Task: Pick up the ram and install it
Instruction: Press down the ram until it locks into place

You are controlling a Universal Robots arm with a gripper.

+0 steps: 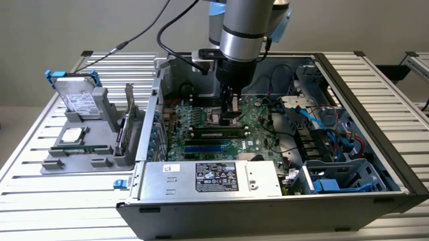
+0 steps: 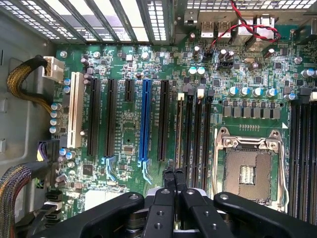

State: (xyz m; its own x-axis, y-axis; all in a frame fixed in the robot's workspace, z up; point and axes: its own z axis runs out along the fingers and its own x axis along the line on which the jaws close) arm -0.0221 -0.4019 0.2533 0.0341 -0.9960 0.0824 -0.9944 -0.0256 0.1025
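Exterior high, oblique — wrist close overhead

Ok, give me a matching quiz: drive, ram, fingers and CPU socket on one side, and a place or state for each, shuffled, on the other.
Things:
1. drive
2. ram
3. fingers
4. CPU socket

Places or states:
a. shut together
b. on the grey stand, outside the case
c. silver-framed, nothing in it
d. set into the board

Pairs: 1-b, 2-d, 3-a, 4-c
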